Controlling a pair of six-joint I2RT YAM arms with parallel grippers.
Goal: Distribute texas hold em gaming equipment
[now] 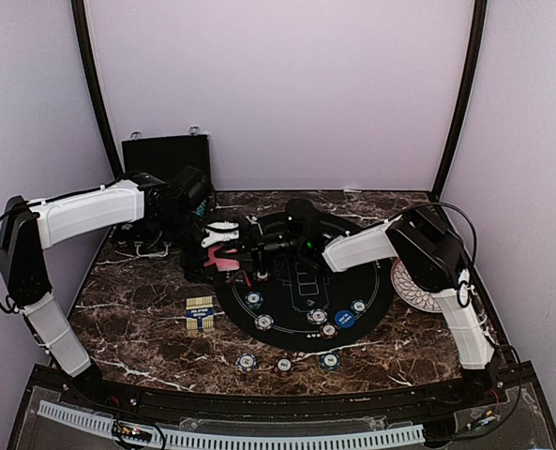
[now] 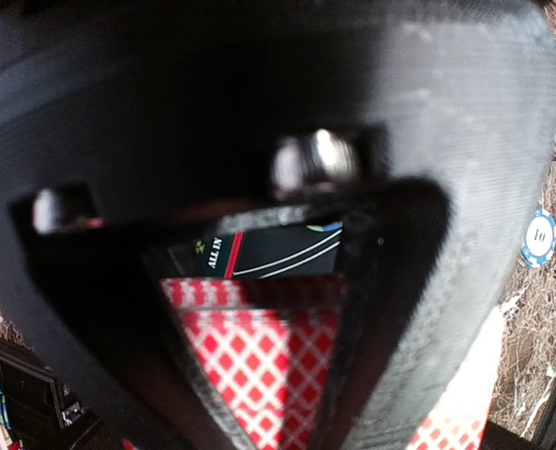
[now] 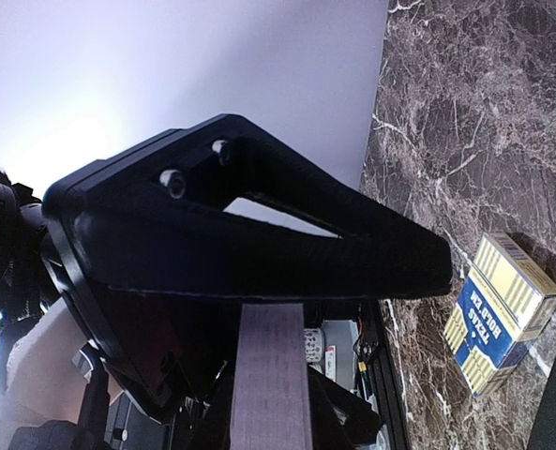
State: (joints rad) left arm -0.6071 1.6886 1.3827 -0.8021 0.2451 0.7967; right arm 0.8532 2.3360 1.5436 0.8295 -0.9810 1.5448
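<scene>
Right up against the left wrist camera sits a black finger [image 2: 446, 187] with a three-cornered hole in it. Through the hole you can see red cards [image 2: 249, 366] with a white criss-cross back. Past them is a black mat [image 2: 287, 253] with the words ALL IN.

From above, a black case [image 1: 165, 155] stands behind the left pincer [image 1: 223, 236] and a bit to its left, by the back wall. A yellow and blue card box [image 1: 200, 314] lies on the brown stone table [image 1: 137, 319] in front of the left pincer, just off the mat. The left pincer is open, with its black fingers apart. The red cards are just in front of it, between it and the right pincer [image 1: 257, 249]. The left pincer points mostly down and the right one points sideways at it, tip near tip.

The right pincer is nearly closed, most likely gripping the cards.

Five small chips [image 1: 263, 322] lie on the mat in front of the right pincer. A blue disc [image 1: 344, 319] lies with them, off to the right. Three more chips [image 1: 284, 366] sit in a row on the table, farther in front of both pincers and off the mat. A white plate [image 1: 411, 292] lies well to the right of the right pincer, beside the mat and partly under the right arm.
</scene>
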